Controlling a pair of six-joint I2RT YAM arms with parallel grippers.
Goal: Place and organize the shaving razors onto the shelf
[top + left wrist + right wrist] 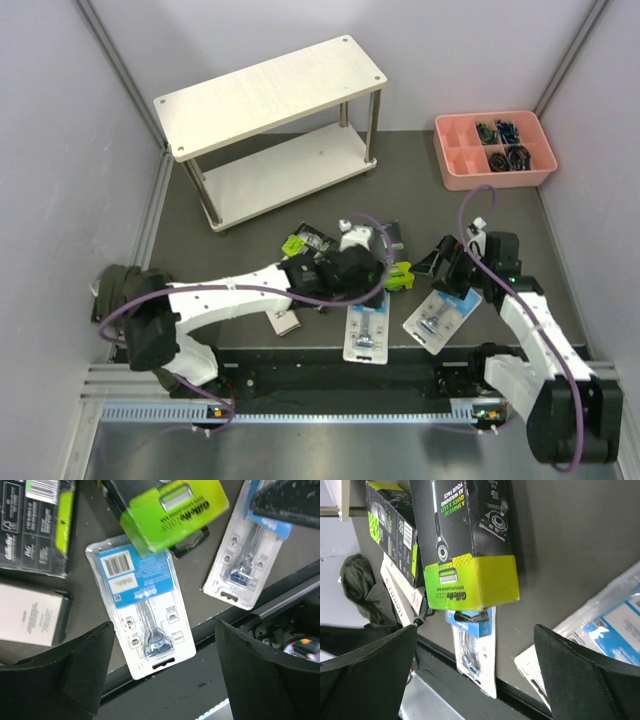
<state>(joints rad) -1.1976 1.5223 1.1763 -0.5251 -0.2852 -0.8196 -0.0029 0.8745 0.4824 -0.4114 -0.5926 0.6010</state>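
We see the left pincer (pixel 162 677) wide open and empty, a blue blister pack (pixel 145 612) framed between its fingers. The right pincer (pixel 475 680), equally wide and empty, faces a lime pack (pixel 465 540).

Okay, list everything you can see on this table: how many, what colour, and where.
shelf: one, pale wood with metal posts, far left
black-lime packs: two, black and lime green, mid-table around the left gripper
blister packs: two, clear with blue cards, near edge between the arms
white box: one clearly seen, white, beside the left arm
tray: one, pink, far right
dark items: several, dark, in the tray's right compartments
cloth: one, dark green, left edge
left gripper: one, black, open above a blister pack
right gripper: one, black, open, mid-right beside the packs
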